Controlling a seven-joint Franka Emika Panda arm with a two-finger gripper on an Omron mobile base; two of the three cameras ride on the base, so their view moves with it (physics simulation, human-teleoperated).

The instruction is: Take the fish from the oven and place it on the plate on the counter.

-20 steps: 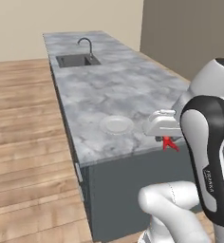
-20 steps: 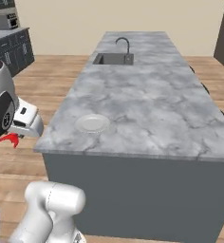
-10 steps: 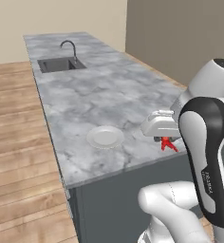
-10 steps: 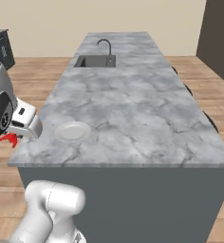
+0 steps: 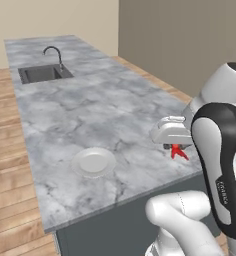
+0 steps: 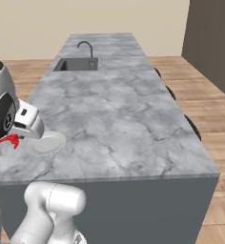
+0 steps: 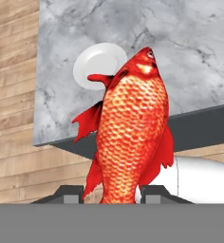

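The gripper (image 7: 110, 193) pinches the fish (image 7: 131, 128) above the veined marble tabletop (image 5: 105, 110), plate (image 5: 93, 162) lower left, wooden floor (image 6: 207, 102) around.

Wooden plank floor (image 5: 10, 165), beige wall (image 6: 33, 19), dark wall panel (image 5: 190, 40)

Wood plank floor (image 5: 10, 190), light brown, runs all round the island & shows at left in hand view too (image 7: 12, 118). Back wall (image 6: 86, 24) plain cream/beige, no windows seen. Next to it a darker grey-brown wall (image 5: 190, 45), meeting the cream one at a corner; same dark wall at upper right of right base view (image 6: 212, 43). Dark round shapes (image 6: 193, 126) along the island's far side, prob. stools, too hidden to tell. Light even & soft, no hard shadows.
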